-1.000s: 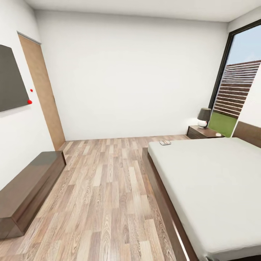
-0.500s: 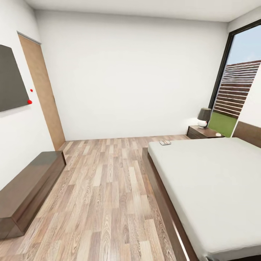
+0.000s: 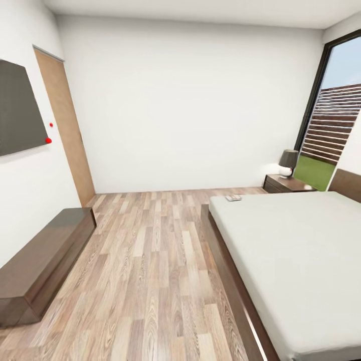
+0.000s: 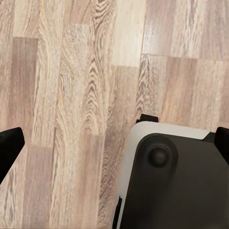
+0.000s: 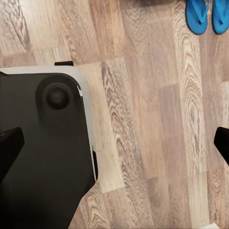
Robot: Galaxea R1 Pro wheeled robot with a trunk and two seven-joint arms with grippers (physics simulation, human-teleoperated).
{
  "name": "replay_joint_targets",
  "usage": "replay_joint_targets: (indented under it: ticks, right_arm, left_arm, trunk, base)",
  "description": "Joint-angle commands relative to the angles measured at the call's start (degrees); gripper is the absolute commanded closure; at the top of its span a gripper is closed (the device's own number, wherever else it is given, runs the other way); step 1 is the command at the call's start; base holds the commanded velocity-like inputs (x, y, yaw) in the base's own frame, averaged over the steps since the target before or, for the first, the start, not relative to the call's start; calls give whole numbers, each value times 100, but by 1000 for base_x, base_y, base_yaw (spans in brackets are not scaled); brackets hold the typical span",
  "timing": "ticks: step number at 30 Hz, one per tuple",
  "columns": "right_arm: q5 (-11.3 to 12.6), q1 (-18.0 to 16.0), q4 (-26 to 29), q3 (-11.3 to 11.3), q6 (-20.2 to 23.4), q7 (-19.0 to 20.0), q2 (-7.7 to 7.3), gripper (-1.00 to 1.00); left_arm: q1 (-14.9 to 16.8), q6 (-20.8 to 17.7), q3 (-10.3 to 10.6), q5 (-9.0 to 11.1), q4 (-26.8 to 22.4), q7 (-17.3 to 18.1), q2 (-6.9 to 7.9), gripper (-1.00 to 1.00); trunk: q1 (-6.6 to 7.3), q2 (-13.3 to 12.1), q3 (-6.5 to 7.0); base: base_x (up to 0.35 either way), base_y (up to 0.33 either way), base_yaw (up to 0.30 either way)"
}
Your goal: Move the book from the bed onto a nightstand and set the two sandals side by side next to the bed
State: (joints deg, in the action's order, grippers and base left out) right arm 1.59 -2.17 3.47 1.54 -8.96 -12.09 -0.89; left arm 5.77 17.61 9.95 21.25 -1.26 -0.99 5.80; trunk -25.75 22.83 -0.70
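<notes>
The bed (image 3: 301,250) with its light grey mattress fills the right of the head view. The book (image 3: 233,198) lies flat on the mattress's far corner, at the foot end. A dark wood nightstand (image 3: 288,183) stands beyond it by the window. In the right wrist view two blue sandals (image 5: 197,16) (image 5: 220,14) lie close together on the plank floor, cut off by the picture's edge. My right gripper (image 5: 114,143) hangs open over the floor, well apart from them. My left gripper (image 4: 114,145) is open over bare planks.
A lamp (image 3: 288,161) stands on the nightstand. A long low dark cabinet (image 3: 45,260) runs along the left wall under a dark wall screen (image 3: 20,108), with a wooden door (image 3: 65,125) past it. My base (image 4: 176,181) (image 5: 43,143) shows below both wrists. Wide wood floor (image 3: 150,260) lies between cabinet and bed.
The whole head view has shifted a little, with everything sliding to the right, so the camera has moved. Nothing in the room has moved.
</notes>
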Motion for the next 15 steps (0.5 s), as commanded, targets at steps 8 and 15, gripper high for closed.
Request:
replay_joint_targets:
  ticks: [8, 15]
  right_arm:
    - [17, -2, -4, 13, -27, -4, 1, -100]
    - [17, -2, -4, 13, -27, -4, 3, -100]
  left_arm:
    - [3, 19, 50, 32, 3, -13, 0, -100]
    - [3, 20, 51, 30, 3, -14, 0, -100]
  trunk:
    - [-3, 9, -21]
    - [-3, 9, -38]
  base:
    - [0, 75, 217]
    - [0, 20, 258]
